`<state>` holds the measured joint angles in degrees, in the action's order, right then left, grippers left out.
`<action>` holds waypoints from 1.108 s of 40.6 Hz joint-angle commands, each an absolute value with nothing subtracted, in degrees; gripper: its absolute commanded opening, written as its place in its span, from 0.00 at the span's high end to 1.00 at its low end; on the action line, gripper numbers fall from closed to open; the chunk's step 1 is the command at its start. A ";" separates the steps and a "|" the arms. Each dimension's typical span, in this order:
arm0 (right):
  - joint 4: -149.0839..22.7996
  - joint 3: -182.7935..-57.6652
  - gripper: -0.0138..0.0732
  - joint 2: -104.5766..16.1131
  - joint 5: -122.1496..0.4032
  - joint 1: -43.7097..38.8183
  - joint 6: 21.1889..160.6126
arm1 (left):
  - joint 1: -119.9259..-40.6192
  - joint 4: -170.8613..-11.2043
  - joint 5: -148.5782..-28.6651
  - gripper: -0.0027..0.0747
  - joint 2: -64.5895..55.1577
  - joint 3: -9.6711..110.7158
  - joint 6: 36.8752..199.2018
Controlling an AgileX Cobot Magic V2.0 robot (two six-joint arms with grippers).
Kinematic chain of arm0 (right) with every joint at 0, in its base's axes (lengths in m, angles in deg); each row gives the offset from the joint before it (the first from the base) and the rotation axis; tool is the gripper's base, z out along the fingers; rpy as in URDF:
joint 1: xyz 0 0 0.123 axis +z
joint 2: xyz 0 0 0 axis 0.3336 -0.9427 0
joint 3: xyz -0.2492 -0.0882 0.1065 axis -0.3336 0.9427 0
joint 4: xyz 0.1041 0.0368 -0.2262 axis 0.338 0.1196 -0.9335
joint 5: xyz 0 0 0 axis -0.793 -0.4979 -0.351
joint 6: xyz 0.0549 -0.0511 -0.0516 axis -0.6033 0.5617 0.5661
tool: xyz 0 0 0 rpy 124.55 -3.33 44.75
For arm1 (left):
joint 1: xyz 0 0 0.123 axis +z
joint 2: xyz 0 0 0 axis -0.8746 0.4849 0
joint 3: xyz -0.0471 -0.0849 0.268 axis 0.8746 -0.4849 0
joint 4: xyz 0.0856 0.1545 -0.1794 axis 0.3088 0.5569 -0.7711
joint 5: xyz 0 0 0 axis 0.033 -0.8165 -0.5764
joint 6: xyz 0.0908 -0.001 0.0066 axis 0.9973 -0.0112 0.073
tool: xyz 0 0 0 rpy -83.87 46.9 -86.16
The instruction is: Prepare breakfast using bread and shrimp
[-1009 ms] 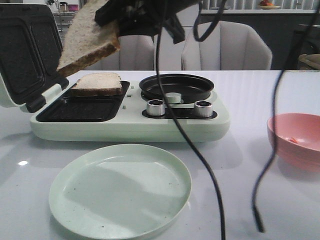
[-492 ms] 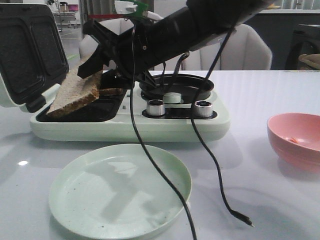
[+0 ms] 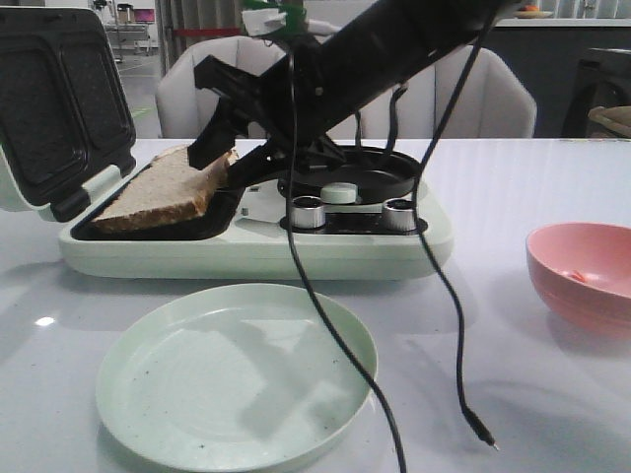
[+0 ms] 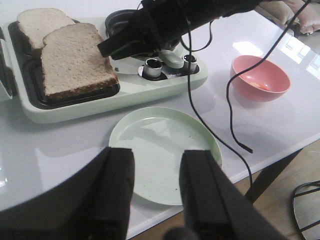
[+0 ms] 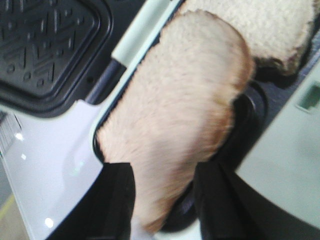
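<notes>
One bread slice lies tilted in the near well of the pale green sandwich maker, its far corner raised. The second slice lies behind it, partly overlapped. My right gripper is at that raised corner. In the right wrist view the jaws stand apart around the blurred slice, with a dark gap on one side. My left gripper is open and empty, high over the front table edge. The shrimp lies in the pink bowl.
A pale green plate sits in front of the sandwich maker. The maker's dark lid stands open at the left. A round black pan and two silver knobs are on its right half. A loose black cable hangs from the right arm to the table.
My right gripper has brought the slice down from high above the maker into the near well. The slice now lies almost flat, and the arm has dropped lower over the maker.
</notes>
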<state>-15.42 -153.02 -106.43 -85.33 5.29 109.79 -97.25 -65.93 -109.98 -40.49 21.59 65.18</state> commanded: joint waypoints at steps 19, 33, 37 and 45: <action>-49.11 -142.20 0.39 -73.06 -88.04 5.29 95.14 | -97.05 -64.86 -105.75 0.57 -40.03 23.26 65.26; -51.58 -116.98 0.39 -47.95 -83.41 5.22 94.46 | -97.05 -64.25 -106.80 0.57 -40.03 23.26 65.26; -55.43 -110.88 0.39 -41.70 -83.24 5.11 91.29 | -97.05 -63.40 -106.88 0.57 -40.03 23.26 65.26; -65.85 -102.82 0.39 -32.39 -84.13 5.11 79.28 | -97.05 -60.67 -107.28 0.57 -40.03 23.26 65.26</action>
<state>-62.23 -103.42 -35.77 -87.19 5.23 84.50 -97.25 -61.99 -111.47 -40.49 21.59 65.18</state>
